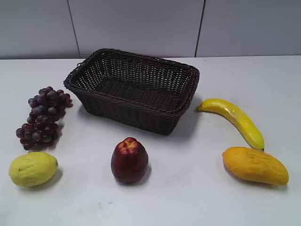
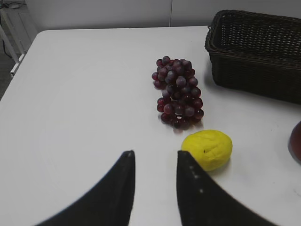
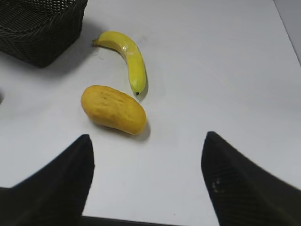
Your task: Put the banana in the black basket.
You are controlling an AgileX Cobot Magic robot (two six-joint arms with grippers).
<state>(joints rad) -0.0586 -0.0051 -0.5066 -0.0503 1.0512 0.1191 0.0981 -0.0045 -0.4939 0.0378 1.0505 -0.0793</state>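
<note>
Banana (image 3: 127,59) on desk (image 3: 211,70), at 11 o'clock from right pincer (image 3: 148,181), which is spread wide and empty. Long axis runs 10-to-5, stem tip near black basket (image 3: 42,28). Right arm nearer; left pincer (image 2: 155,188) slightly parted, empty.

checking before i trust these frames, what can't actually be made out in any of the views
- Left wrist view: the dark red apple is cut off by the right edge; only a sliver shows.
- Both wrist views: the dark woven wicker basket is cropped by the frame edges.
- Exterior view: the basket's near wall hides part of its floor; neither gripper appears there.
- Undersides of the curved yellow banana and plump orange mango face the white table.
</note>
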